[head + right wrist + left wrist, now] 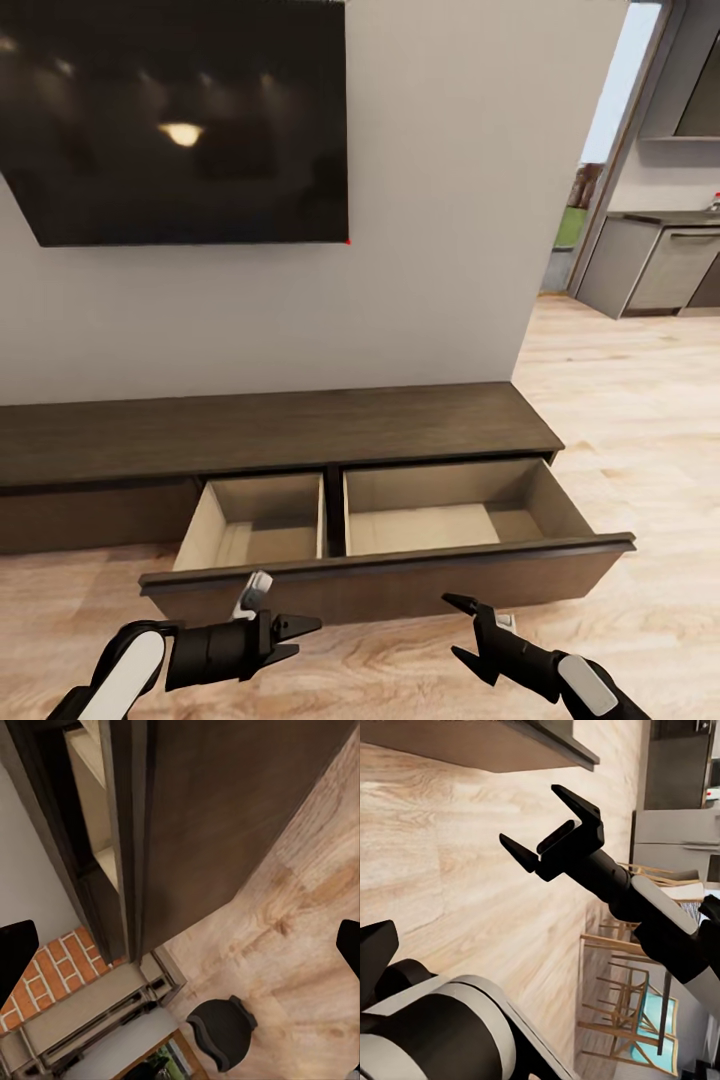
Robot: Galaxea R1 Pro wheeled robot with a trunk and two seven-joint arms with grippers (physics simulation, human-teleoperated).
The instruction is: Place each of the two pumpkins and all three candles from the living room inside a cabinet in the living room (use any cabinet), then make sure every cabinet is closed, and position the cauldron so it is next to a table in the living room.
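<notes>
The long dark-brown cabinet [290,430] runs along the foot of the grey wall, under a black wall-mounted screen [180,115], and its wide drawer [400,570] is pulled out over the wood floor [620,420]. The drawer has two pale wood compartments, a narrower one toward the cabinet's left end and a wider one toward its right end (both show bare bottoms). The left hand [300,636] hangs low just in front of the drawer's dark front panel, below the narrower compartment, with its fingers spread and nothing between them. The right hand [463,628] sits near the same front panel, below the wider compartment, its two fingers also spread apart and holding nothing; in the left wrist view it [549,823] shows over the floor with the gap between its fingers plain. In the right wrist view the drawer front [225,817] is close ahead, and a dark round pot [222,1030], likely the cauldron, stands on the floor beyond the cabinet's end, near a brick fireplace [52,967].
</notes>
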